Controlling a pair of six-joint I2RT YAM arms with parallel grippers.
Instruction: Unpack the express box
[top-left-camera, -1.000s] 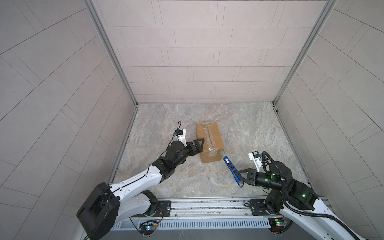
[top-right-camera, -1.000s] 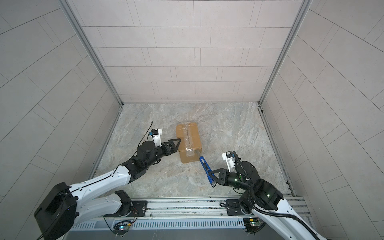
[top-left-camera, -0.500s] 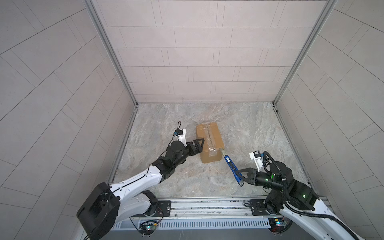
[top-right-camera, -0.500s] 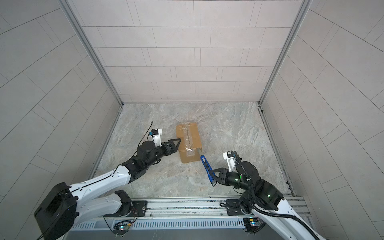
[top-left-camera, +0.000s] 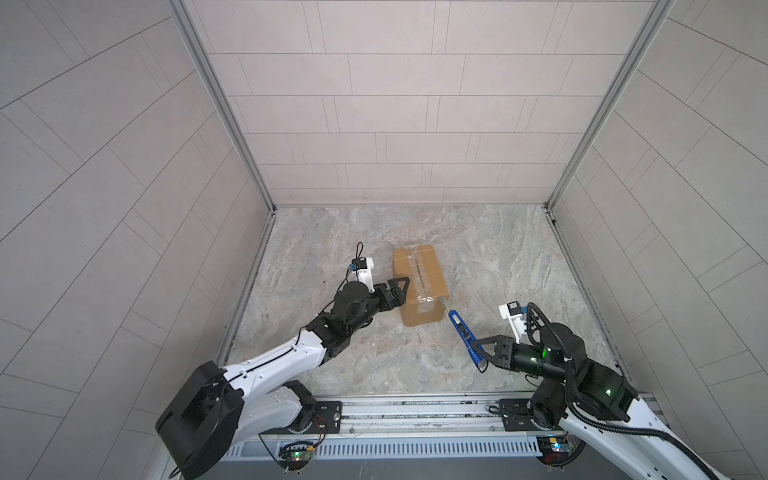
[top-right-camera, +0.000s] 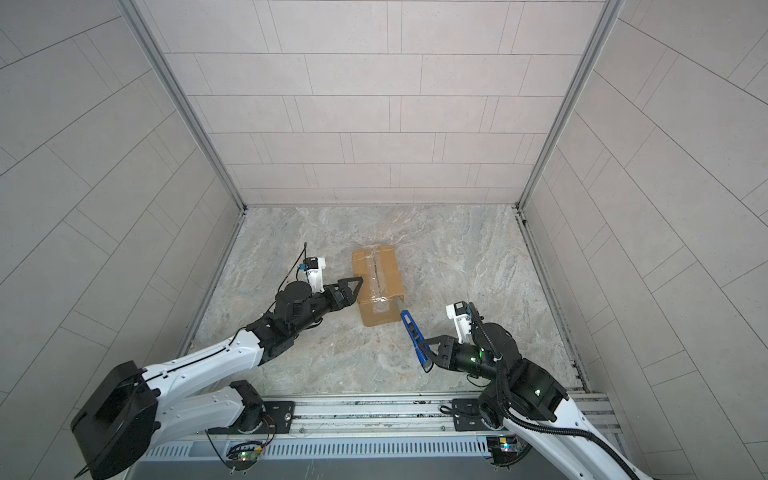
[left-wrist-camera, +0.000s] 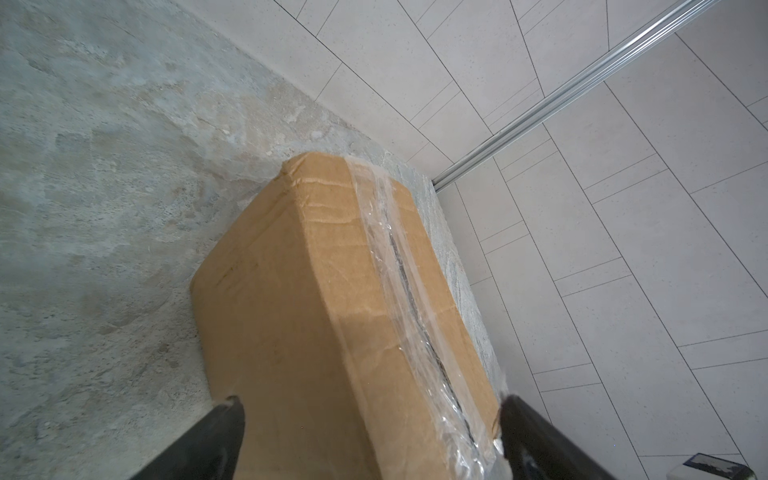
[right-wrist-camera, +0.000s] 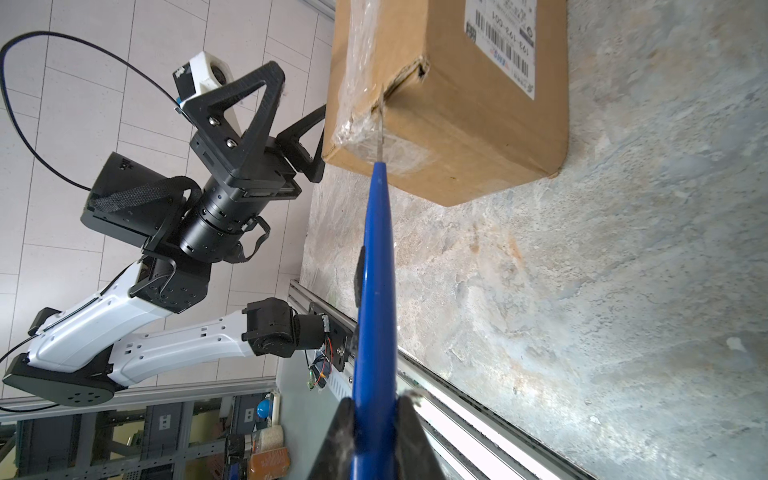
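The express box (top-left-camera: 419, 282) (top-right-camera: 379, 282), a brown carton with clear tape along its top seam, lies mid-floor. In the left wrist view the express box (left-wrist-camera: 332, 291) fills the space between my fingers. My left gripper (top-left-camera: 395, 294) (top-right-camera: 350, 291) (left-wrist-camera: 370, 419) is open, its jaws straddling the box's near left corner; contact is unclear. My right gripper (top-left-camera: 478, 354) (top-right-camera: 429, 354) (right-wrist-camera: 375, 415) is shut on a blue utility knife (top-left-camera: 464, 334) (top-right-camera: 414, 336) (right-wrist-camera: 376, 257). Its blade tip touches the taped seam at the box's near end.
Tiled walls enclose the marble floor (top-left-camera: 498, 257) on three sides. A metal rail (top-left-camera: 415, 409) carrying both arm bases runs along the front edge. A white shipping label (right-wrist-camera: 505, 45) is on the box's side facing the right arm.
My right gripper has kept the knife in nearly the same place, with the blade tip still at the box's near end. The left gripper and the box have stayed put.
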